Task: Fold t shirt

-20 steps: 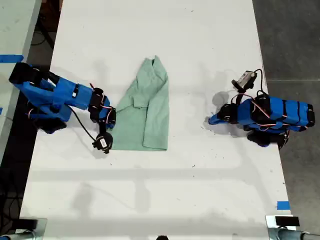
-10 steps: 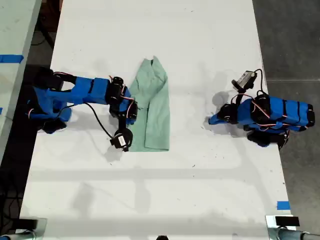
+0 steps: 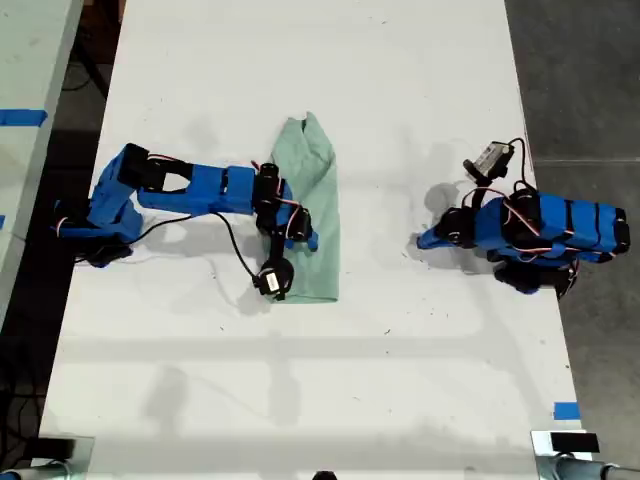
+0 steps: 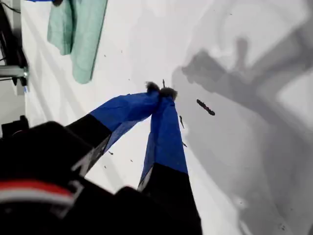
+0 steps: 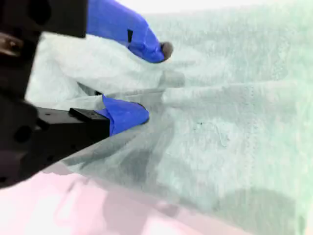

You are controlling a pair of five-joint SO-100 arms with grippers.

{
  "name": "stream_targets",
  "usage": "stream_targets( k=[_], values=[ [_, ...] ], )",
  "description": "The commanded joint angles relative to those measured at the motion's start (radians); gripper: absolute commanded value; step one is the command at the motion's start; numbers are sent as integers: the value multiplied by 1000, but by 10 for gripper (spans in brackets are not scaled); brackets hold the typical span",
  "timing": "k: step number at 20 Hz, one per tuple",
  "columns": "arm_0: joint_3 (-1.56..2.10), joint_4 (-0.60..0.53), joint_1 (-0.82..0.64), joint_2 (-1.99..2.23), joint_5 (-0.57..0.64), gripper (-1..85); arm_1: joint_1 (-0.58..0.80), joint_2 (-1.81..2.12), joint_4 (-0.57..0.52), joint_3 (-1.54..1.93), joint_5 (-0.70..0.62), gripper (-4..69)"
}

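T shirt [image 3: 312, 215]: folded narrow, mid-table [image 3: 400, 380].
My second gripper [image 5: 146, 83]: jaws apart around a shirt fold.
My first gripper [image 4: 160, 92]: tips together, holding nothing.

White worktop [image 3: 300, 400], long, speckled with small dark marks. Dark grey floor [image 3: 585, 80] along exterior view's right. Blue tape [image 3: 566, 410] near worktop's lower right edge; another blue tape strip [image 3: 22, 117] at exterior view's left.
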Motion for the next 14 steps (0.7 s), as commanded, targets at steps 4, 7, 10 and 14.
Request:
stream_targets(
  k=[4,7,10,14],
  values=[
    [129,92,12,451,-44,-2,12,14,14,57,11,-3],
    [538,-95,29,841,-109,-2,12,14,14,57,11,-3],
    [1365,-480,-26,1491,-181,-2,11,14,14,57,12,-3],
    [1965,-666,-52,1911,-175,-2,12,14,14,57,14,-3]
  ],
)
